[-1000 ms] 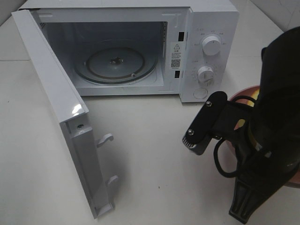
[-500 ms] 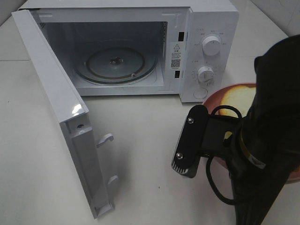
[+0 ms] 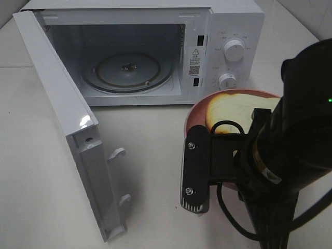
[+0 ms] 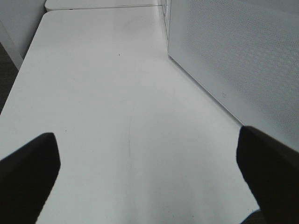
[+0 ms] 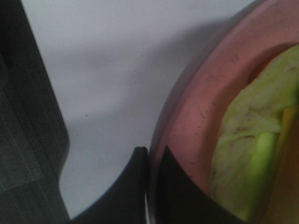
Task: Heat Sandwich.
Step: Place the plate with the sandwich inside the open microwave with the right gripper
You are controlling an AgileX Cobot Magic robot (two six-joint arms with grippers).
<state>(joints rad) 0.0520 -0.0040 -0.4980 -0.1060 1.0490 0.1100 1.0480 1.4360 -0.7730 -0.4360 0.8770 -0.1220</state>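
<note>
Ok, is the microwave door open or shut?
Open: the door is swung wide, and the glass turntable inside the microwave is in plain view.

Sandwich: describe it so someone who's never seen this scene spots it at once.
Find the white microwave with its door swung open. Just in front of it, on the right of the high view, the right gripper pinches the rim of a round pink plate. The sandwich lies on that plate: a pale yellow bread slice with green leaf showing, the only food in view.
</note>
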